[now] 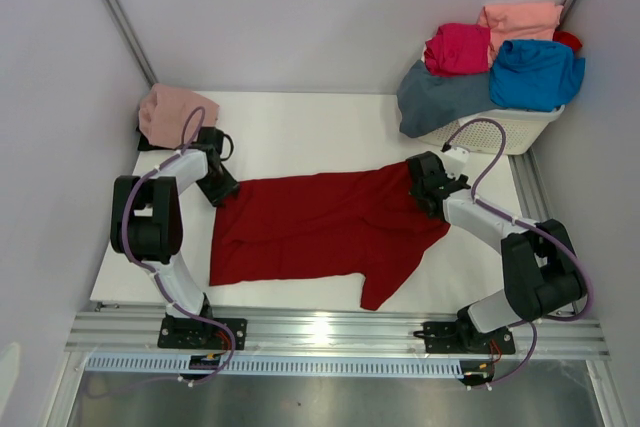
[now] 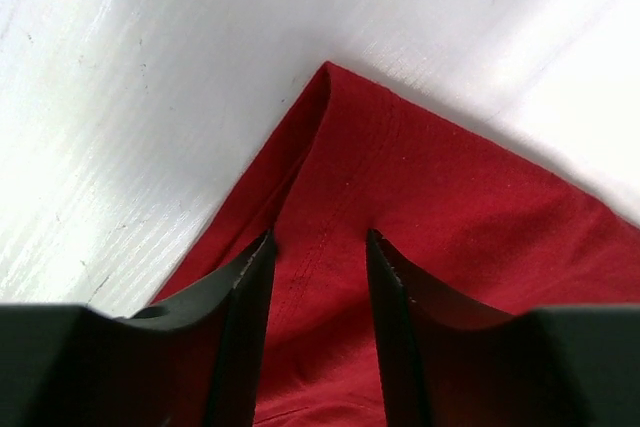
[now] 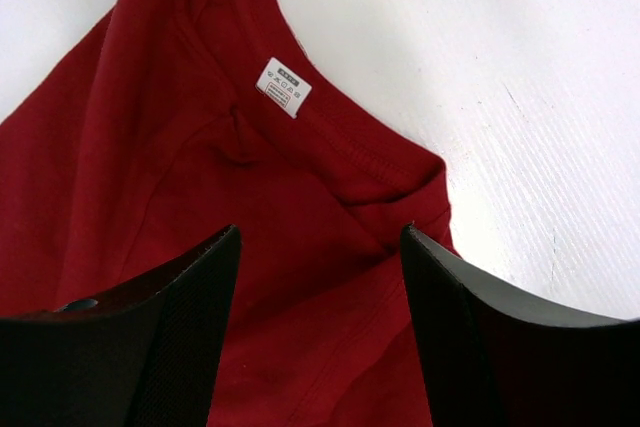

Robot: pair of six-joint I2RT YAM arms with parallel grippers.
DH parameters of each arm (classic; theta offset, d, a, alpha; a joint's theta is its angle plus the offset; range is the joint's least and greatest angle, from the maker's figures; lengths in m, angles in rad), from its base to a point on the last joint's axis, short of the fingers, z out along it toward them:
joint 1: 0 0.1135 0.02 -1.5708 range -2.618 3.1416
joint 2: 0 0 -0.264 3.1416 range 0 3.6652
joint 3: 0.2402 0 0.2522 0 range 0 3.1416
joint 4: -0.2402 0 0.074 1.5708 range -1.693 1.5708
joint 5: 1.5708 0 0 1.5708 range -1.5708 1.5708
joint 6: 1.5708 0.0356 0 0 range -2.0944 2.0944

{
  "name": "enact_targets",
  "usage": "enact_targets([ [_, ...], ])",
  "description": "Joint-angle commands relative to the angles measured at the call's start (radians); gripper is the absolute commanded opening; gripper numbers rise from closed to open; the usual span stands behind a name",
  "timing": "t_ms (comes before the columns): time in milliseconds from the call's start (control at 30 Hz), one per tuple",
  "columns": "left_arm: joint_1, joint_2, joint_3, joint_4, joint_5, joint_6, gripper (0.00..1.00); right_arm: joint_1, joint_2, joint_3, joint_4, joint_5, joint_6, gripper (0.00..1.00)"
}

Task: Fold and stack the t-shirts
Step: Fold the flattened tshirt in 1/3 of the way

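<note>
The red shirt (image 1: pixel 320 227) lies spread on the counter (image 1: pixel 300 137) between my two arms. Its long axis runs left to right, the hem toward the left arm and the collar (image 3: pixel 350 147) toward the right. One sleeve (image 1: pixel 385 282) trails toward the near edge, and the body looks rumpled rather than squared. My left hand (image 2: pixel 320 242) is down at the far-left hem corner (image 2: pixel 325 77). Its fingers stand a little apart astride the hem fold, with cloth flat in the gap, so I read it as released and not pinching. My right hand (image 3: pixel 320 232) hangs over the collar end with its fingers wide apart and nothing in them. The white label (image 3: pixel 283 86) is just ahead of it, and the neck seam runs across its line. So each hand is nearest its own end of the shirt. The cloth lies ahead of and under both sets of fingertips, and I judge the next move depends on closing on those two far corners together. A pink shirt (image 1: pixel 170 112) sits folded on a dark one at the far-left corner of the counter, well apart from the red one. On the far right a white basket (image 1: pixel 500 132) holds a heap with a grey shirt (image 1: pixel 440 97) draped over its rim. Above that are a magenta shirt (image 1: pixel 457 47), a blue shirt (image 1: pixel 537 72) and a salmon shirt (image 1: pixel 520 17). None of them is folded yet.
</note>
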Motion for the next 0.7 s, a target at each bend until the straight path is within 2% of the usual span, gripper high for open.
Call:
enact_targets([
  [0, 0.010, -0.009, -0.008, 0.027, 0.021, 0.021, 0.43, 0.007, 0.006, 0.001, 0.029, 0.036, 0.010, 0.68],
  [200, 0.010, -0.004, 0.001, 0.021, 0.023, 0.034, 0.22, 0.010, 0.000, 0.001, 0.020, 0.040, 0.014, 0.68],
  [233, 0.010, -0.003, 0.001, 0.021, 0.024, 0.037, 0.13, 0.011, 0.000, 0.001, 0.020, 0.042, 0.014, 0.68],
  [333, 0.010, -0.009, 0.004, 0.018, 0.021, 0.037, 0.01, 0.015, -0.003, 0.001, 0.014, 0.048, 0.015, 0.68],
  [667, 0.022, -0.039, 0.101, -0.060, -0.080, 0.074, 0.01, 0.025, -0.008, -0.001, 0.004, 0.060, 0.023, 0.68],
])
